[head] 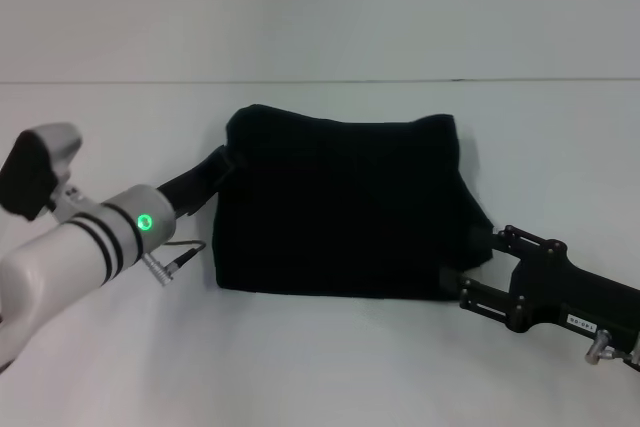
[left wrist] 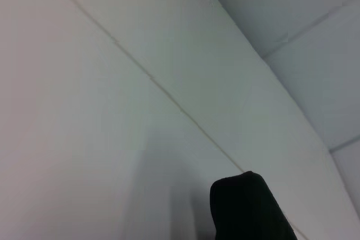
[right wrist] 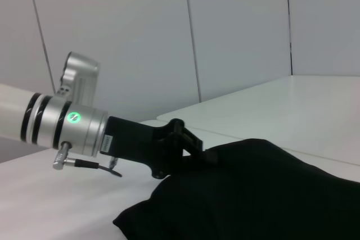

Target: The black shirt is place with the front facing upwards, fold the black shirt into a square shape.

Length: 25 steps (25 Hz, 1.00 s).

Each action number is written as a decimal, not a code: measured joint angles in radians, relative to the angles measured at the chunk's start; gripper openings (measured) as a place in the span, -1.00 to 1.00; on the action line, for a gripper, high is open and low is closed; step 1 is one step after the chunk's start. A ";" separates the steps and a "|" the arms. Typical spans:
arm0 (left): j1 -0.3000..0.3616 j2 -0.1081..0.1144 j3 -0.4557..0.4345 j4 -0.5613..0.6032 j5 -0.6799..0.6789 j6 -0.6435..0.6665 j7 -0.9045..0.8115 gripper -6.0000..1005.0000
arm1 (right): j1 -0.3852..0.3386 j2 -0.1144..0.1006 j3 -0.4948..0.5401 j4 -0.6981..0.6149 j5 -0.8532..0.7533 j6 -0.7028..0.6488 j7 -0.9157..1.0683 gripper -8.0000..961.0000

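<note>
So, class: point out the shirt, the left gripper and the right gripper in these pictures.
shirt (head: 340,212), head view, middle of the folded cloth.
left gripper (right wrist: 194,151), right wrist view, where it meets the shirt's edge.
right gripper (head: 478,267), head view, tip at the shirt's corner.

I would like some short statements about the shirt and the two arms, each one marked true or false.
1. The black shirt lies spread out flat with both sleeves open. False: it is already folded into a compact, roughly rectangular bundle.
2. The left tool is at the shirt's left edge. True; the right wrist view shows it reaching into the cloth.
3. The right tool is raised high above the table, far from the shirt. False: it is low, at the shirt's right near corner.
4. The cream chest lettering is plainly readable on top. False: only plain black cloth shows.
5. The shirt rests on a white table. True.
</note>
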<state>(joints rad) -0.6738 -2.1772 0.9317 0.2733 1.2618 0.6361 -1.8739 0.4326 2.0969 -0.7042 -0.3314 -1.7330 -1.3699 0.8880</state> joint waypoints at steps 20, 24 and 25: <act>0.090 0.020 0.011 0.053 -0.049 0.117 0.071 -0.44 | 0.004 0.000 0.009 0.009 0.014 0.004 -0.004 0.60; 0.163 0.036 0.013 0.178 0.079 0.253 0.171 -0.10 | 0.002 0.000 0.012 0.011 0.056 0.008 -0.005 0.60; 0.184 0.040 0.013 0.210 0.109 0.299 0.205 -0.02 | 0.001 0.000 0.012 0.011 0.064 0.009 -0.006 0.60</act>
<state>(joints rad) -0.4896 -2.1375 0.9448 0.4829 1.3709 0.9352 -1.6691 0.4335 2.0970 -0.6918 -0.3206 -1.6688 -1.3609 0.8825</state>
